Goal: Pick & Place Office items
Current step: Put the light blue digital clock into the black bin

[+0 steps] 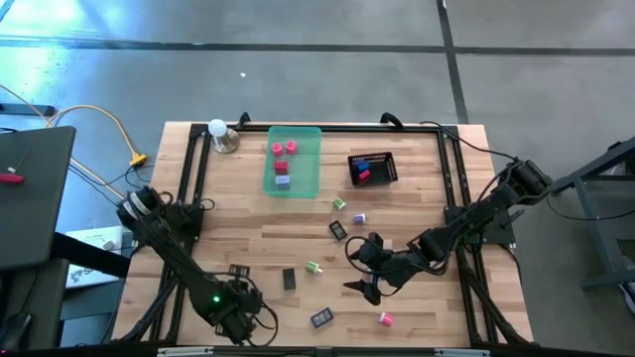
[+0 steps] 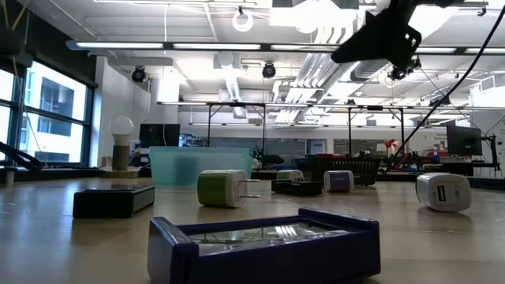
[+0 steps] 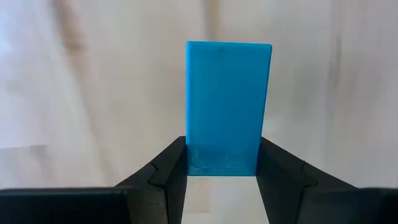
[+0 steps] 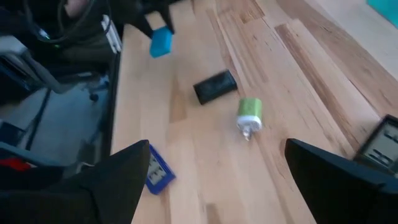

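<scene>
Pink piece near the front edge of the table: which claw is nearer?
Right. The right claw, open, hovers just beside and behind the pink piece. The left claw, closed on a blue block, sits well across the table on the left side.

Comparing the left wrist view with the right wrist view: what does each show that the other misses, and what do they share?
Only the left wrist view shows the grip close up: the left gripper has its fingers against both sides of the blue block, above the wooden table.

Only the right wrist view shows the right gripper open, and beyond it a black piece, a green-and-white piece, and a dark blue piece lying on the table.

Both share the blue block, seen far off in the right wrist view, and the table.
</scene>
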You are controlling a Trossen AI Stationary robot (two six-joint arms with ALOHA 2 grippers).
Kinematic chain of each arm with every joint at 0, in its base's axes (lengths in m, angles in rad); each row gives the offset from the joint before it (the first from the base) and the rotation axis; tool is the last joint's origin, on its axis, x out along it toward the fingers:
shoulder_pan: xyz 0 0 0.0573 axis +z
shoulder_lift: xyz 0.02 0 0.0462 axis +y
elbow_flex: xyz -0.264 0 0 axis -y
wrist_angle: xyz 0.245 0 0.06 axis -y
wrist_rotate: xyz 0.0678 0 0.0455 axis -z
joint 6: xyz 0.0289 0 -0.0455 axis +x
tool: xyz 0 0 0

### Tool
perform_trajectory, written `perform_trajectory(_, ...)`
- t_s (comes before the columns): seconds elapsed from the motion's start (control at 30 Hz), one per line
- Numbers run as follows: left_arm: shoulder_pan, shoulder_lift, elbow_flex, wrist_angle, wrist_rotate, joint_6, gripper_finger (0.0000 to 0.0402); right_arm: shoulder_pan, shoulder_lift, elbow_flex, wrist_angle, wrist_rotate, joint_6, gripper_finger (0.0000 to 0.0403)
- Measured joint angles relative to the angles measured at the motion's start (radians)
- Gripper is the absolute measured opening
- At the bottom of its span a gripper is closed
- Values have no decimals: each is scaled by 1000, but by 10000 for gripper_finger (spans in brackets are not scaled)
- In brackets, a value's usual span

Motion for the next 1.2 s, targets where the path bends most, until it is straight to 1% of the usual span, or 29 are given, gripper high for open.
perform_trajectory(0.07, 8, -43, -1, -31, -89, 29, 144, 0, 0, 0, 30, 0, 0, 361)
perform_trajectory(0.1, 13, -69, -1, -32, -158, 55, 144, 0, 0, 0, 42, -1, -2, 361)
perform_trajectory(0.23, 30, -152, 0, 28, -506, 187, 144, 0, 0, 0, 84, -2, -8, 361)
perform_trajectory(0.3, 34, -175, 0, 113, -643, 273, 144, -2, 0, 0, 113, -3, -10, 361)
perform_trajectory(0.4, 38, -177, 0, 264, -778, 430, 144, -3, 0, 0, 150, -3, -22, 361)
perform_trajectory(0.47, 40, -159, 0, 352, -849, 521, 144, -3, 0, 0, 176, 19, 12, 361)
perform_trajectory(0.53, 47, -136, 0, 419, -938, 589, 144, -7, 0, 0, 206, 54, 64, 361)
perform_trajectory(0.6, 61, -112, 0, 457, -998, 616, 144, -14, 0, 0, 224, 84, 75, 361)
perform_trajectory(0.7, 103, -84, 0, 503, -1011, 567, 144, -23, 0, 0, 226, 127, 76, 361)
perform_trajectory(0.83, 165, -59, 0, 508, -967, 436, 144, -29, 0, 0, 200, 189, 69, 361)
perform_trajectory(0.93, 202, -42, 0, 510, -956, 418, 144, -29, 0, 0, 195, 256, 67, 361)
perform_trajectory(1.0, 221, -34, 0, 509, -949, 418, 144, -29, 0, 0, 195, 280, 59, 361)
perform_trajectory(1.13, 262, -16, 0, 516, -883, 417, 144, -36, 0, 0, 195, 282, 53, 361)
perform_trajectory(1.2, 280, -5, 0, 523, -873, 419, 144, -45, 0, 0, 189, 278, 67, 361)
